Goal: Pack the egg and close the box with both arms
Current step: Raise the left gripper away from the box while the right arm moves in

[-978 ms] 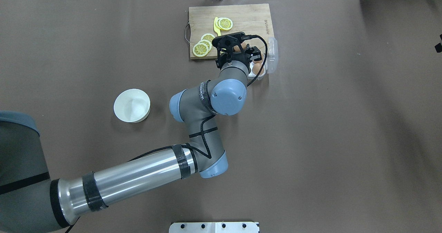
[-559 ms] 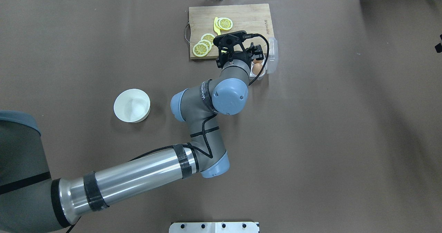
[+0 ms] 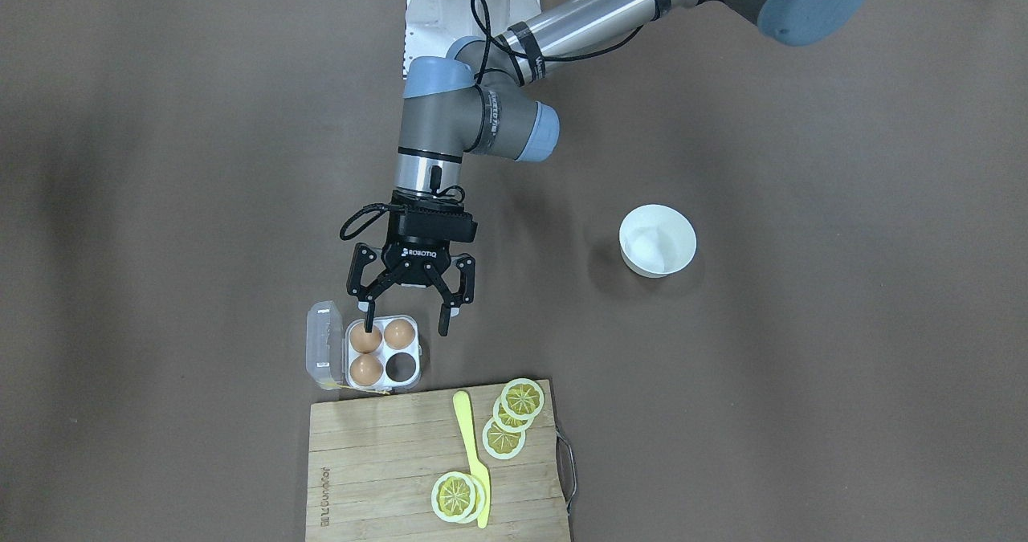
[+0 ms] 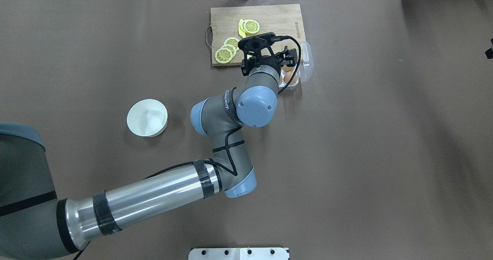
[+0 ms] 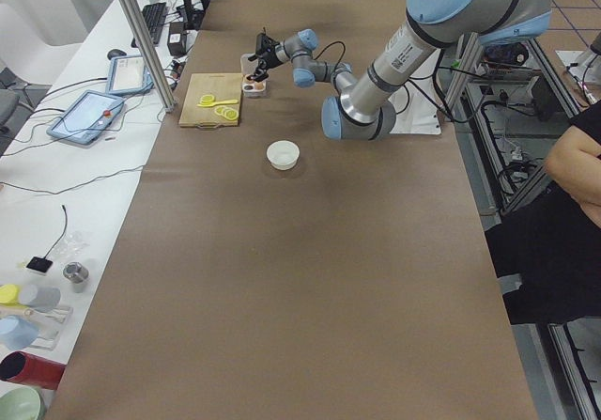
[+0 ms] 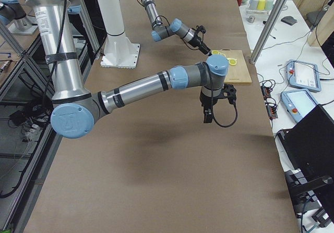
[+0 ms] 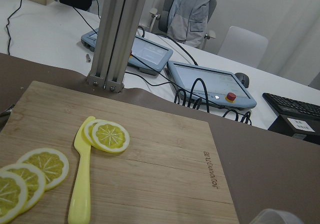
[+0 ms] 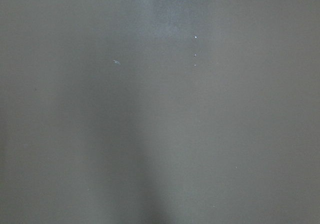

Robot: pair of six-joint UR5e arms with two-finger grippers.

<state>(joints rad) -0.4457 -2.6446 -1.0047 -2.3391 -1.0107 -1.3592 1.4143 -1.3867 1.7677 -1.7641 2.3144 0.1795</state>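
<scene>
In the front-facing view we see the left gripper just below frame centre, pointing down, jaws spread wide w/ nothing between them. One fingertip overlaps the top edge of the box next to the upper-left egg; we can't tell if it touches. The other fingertip hangs off the tray's upper-right corner, over bare table. The box sits lower left of centre, just above the cutting board, and three eggs fill its upper-left, upper-right and lower-left cells. The fourth cell, lower right, shows dark and empty. The clear lid lies swung open on the tray's left side. On the board, at the bottom of the frame, are lemon slices and a yellow knife. The white bowl stands well apart, right of centre. In the overhead view the left arm runs from lower left up to the box at upper centre, its wrist hiding most of the tray. The right gripper shows only in the right side view (near arm, mid-frame), its jaws wide open, and its wrist cam gives plain brown surface.
</scene>
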